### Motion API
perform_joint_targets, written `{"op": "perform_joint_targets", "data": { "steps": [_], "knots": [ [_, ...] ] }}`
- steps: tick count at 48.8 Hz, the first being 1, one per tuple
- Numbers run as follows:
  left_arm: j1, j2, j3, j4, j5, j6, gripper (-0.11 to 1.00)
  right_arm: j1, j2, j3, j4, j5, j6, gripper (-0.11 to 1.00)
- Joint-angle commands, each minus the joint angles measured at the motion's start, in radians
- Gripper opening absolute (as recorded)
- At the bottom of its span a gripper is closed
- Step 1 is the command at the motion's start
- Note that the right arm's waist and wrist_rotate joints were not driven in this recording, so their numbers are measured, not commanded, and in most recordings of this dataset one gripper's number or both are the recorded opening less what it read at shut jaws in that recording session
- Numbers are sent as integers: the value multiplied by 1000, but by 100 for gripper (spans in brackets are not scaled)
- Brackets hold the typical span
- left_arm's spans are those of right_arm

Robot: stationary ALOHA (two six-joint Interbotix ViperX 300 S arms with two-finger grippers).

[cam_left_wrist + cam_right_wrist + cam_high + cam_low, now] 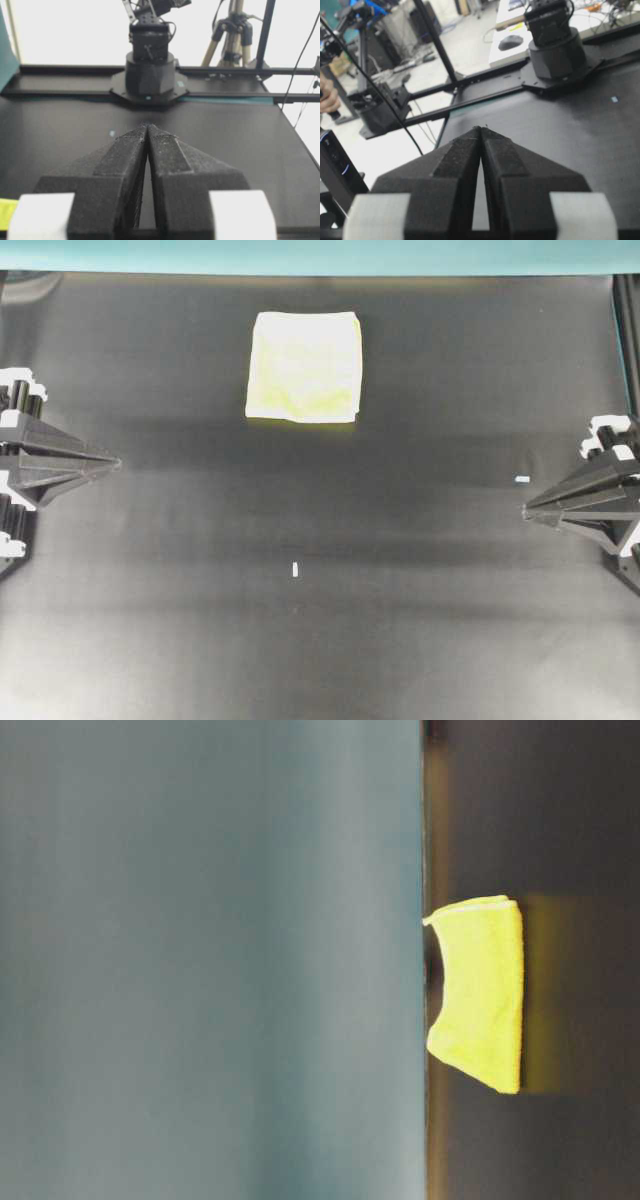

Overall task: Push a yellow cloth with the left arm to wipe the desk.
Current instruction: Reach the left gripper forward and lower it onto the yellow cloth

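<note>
Left tool (148,127) clenched, right tool (481,129) clenched, yellow cloth (304,367) well apart, desk (400,570).

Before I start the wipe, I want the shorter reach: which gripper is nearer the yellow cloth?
Left. The left gripper sits below-left of the yellow cloth; the right gripper is farther off, below-right. Neither touches it.

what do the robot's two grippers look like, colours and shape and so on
Both match. The left gripper and right gripper are matte black, each with two wedge-shaped fingers tapering to a sharp point. The finger surfaces look grainy and foam-like up close, and white blocks sit at their base. No cables show on the grippers themselves.
</note>
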Motion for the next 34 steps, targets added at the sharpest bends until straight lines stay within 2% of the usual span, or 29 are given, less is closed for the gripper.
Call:
{"op": "perform_joint_targets", "data": {
  "steps": [1,4,7,17,26,31,34],
  "knots": [
    [54,60,-54,38,17,-20,6,0,9,-20,2,-8,0,3],
    [81,121,-86,38,35,-35,7,0,5,-20,2,-3,-2,2],
    [104,181,-114,38,38,-38,0,0,2,-20,2,15,-2,0],
    [183,374,-190,38,23,-40,0,0,-6,-21,2,100,-2,0],
    [273,552,-298,38,6,-41,0,0,-3,-20,2,144,-2,0],
    [333,690,-359,38,-29,-41,2,0,2,-20,2,147,0,0],
    [364,776,-390,38,-44,-44,8,0,3,-20,2,150,-2,0]
  ]
}}
